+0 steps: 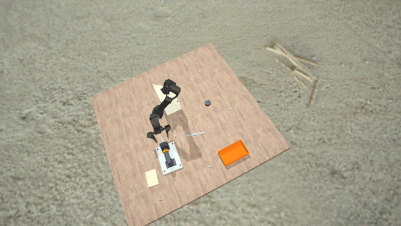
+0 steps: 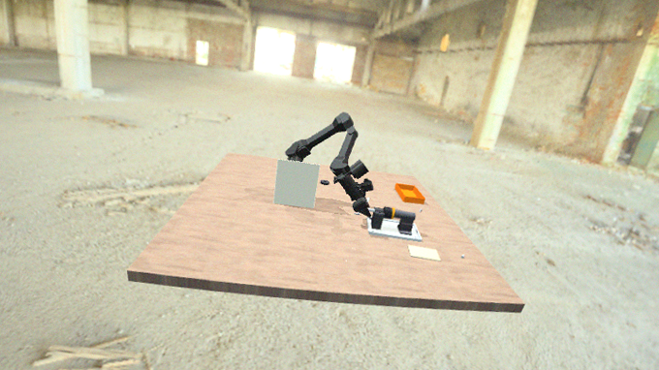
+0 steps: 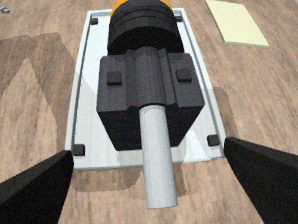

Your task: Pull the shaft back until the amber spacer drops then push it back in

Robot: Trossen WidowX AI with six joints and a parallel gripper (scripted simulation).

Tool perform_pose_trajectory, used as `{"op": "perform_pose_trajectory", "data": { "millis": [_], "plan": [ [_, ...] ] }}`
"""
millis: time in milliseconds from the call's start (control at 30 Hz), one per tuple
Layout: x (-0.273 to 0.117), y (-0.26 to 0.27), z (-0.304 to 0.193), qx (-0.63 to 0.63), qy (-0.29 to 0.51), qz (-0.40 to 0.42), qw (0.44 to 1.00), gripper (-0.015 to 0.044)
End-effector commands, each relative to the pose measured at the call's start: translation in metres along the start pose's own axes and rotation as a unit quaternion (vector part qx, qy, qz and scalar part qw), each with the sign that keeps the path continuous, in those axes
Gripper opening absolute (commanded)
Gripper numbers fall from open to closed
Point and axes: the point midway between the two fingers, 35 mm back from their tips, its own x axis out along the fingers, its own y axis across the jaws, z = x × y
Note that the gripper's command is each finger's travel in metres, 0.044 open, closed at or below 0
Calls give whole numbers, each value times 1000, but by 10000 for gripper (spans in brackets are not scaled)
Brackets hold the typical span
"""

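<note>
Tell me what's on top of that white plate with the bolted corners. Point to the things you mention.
On the white plate (image 1: pixel 177 165) (image 2: pixel 397 237) (image 3: pixel 90 100) stand dark blocks carrying a dark cylinder with an amber ring (image 1: pixel 165 150) (image 2: pixel 393 212). Whatever lies directly beneath the blocks is covered.

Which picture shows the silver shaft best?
The wrist view. There the shaft looks big, and you see its round end sticking out of the black block. The top view shows only a tiny pale stub. The outside view shows a tiny bit beside the tool.

Dusty concrete floor (image 2: pixel 196 109), pale columns (image 2: pixel 72 43) (image 2: pixel 507 64), bright openings (image 2: pixel 274 50) (image 2: pixel 335 62), weathered walls (image 2: pixel 578 52)
</note>
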Motion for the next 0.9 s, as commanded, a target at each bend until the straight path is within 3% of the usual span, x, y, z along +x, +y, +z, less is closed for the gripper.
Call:
{"op": "perform_pose_trajectory", "data": {
  "millis": [0, 867],
  "plan": [
    [0, -1, 0, 3, 0, -2, 1000, 440],
    [10, -1, 0, 3, 0, -2, 1000, 440]
  ]
}}
